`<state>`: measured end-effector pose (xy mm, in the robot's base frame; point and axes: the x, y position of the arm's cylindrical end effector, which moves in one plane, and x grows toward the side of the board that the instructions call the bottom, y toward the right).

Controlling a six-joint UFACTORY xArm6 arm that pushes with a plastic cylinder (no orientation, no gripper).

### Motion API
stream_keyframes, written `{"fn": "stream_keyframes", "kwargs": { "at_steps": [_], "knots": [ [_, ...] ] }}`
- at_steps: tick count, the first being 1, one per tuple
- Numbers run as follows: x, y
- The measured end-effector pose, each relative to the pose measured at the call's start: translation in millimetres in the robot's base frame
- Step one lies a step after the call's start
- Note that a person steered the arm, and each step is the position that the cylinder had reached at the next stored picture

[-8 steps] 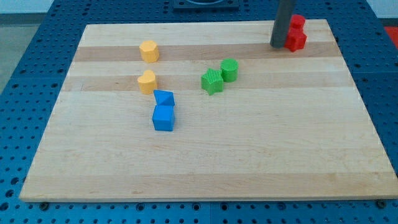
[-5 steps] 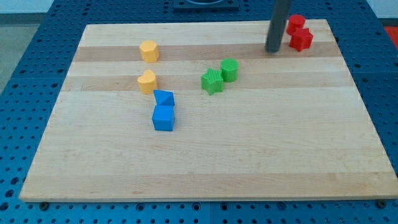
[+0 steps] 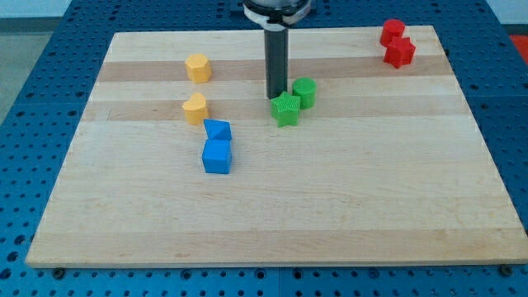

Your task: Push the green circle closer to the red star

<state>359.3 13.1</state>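
Observation:
The green circle [image 3: 304,91] sits near the middle of the board, touching a green star [image 3: 286,109] at its lower left. The red star [image 3: 400,53] lies at the view's top right, with another red block [image 3: 393,32] just above it. My tip [image 3: 275,96] rests on the board right at the green star's upper left edge and just left of the green circle.
Two yellow blocks [image 3: 197,68] [image 3: 195,108] lie at the left. A blue block [image 3: 218,130] and a blue cube [image 3: 217,156] sit below them. The wooden board [image 3: 330,206] ends near the red blocks at the view's top right.
My tip has moved from beside the red blocks at the top right leftward and down to the green blocks. The green star has shifted slightly to the right and down.

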Motion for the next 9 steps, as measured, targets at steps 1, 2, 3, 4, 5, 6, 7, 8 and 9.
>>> {"fn": "stream_keyframes", "kwargs": {
  "at_steps": [1,2,3,4,5,6,7,8,9],
  "knots": [
    [3.6,36.9],
    [8.4,73.7],
    [25.7,105.0],
    [47.5,127.5],
    [44.6,142.0],
    [30.2,143.8],
    [12.0,143.8],
    [-2.0,142.6],
    [-3.7,129.3]
  ]
}}
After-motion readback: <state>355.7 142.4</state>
